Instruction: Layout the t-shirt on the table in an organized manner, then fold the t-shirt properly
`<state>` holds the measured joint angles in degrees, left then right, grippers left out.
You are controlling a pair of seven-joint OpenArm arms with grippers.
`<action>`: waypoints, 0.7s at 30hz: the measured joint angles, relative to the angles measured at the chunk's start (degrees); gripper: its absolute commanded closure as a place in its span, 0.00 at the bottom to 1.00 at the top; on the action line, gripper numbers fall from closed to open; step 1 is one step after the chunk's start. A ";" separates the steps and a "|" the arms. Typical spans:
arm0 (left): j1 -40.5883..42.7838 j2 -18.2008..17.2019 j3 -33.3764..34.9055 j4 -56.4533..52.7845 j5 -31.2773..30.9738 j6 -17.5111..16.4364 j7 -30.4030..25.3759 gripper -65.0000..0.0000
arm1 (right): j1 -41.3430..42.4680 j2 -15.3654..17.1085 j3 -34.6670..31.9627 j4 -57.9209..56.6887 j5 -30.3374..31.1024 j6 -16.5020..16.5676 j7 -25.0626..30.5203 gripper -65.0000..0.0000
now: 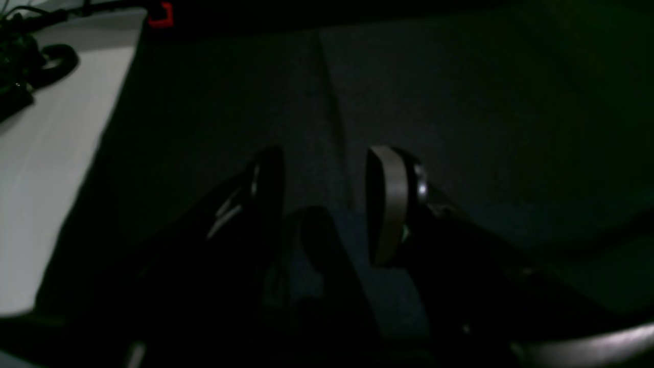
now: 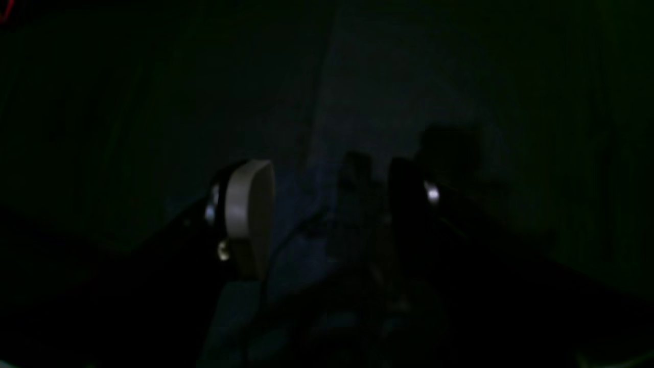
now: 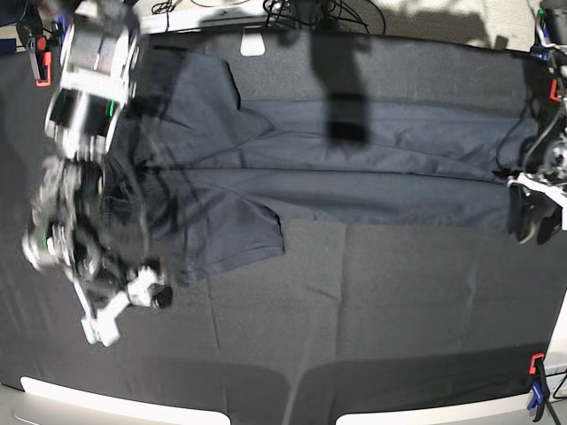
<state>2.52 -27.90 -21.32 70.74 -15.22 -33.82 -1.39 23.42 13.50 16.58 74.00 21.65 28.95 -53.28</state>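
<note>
Base view: t-shirt point(image 3: 354, 155) lies spread lengthways across the far half of the desk point(image 3: 372, 301), hem end toward the view's right, collar end toward the view's left under the blurred arm. Body looks already doubled along its length into a long band; one sleeve point(image 3: 230, 235) sticks out toward the near side. Judgement: layout done, first lengthwise fold apparently in, sleeve tuck and crosswise folds left.

Left gripper point(image 1: 324, 202): jaws stand well apart, nothing between them; in the left wrist view dark cloth lies directly below, with a crease running away from the gap. In the base view it sits at the right edge, just beside the hem end.

Right gripper point(image 2: 332, 214): jaws wide, empty as far as the dim right wrist view shows; bluish cloth beneath. In the base view this arm is motion-blurred over the collar and sleeve end; contact with cloth cannot be told.
</note>
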 measured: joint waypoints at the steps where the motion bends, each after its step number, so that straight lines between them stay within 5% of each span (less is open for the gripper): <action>1: 0.02 0.31 -0.02 0.00 -0.02 -0.13 0.00 0.63 | 1.14 0.00 -0.52 -2.82 -0.07 -0.02 0.09 0.47; 12: 0.02 0.57 -0.02 0.02 0.00 0.09 1.44 0.63 | 11.56 -0.13 -9.79 -25.35 -8.98 -0.02 4.44 0.47; 21: 0.00 0.55 -0.02 0.02 0.00 0.13 1.44 0.63 | 12.66 -0.02 -10.45 -34.42 -14.58 -1.09 9.01 0.47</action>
<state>2.52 -27.35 -21.34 70.76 -15.22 -33.69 0.05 36.07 13.47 6.13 39.57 7.07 27.86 -44.27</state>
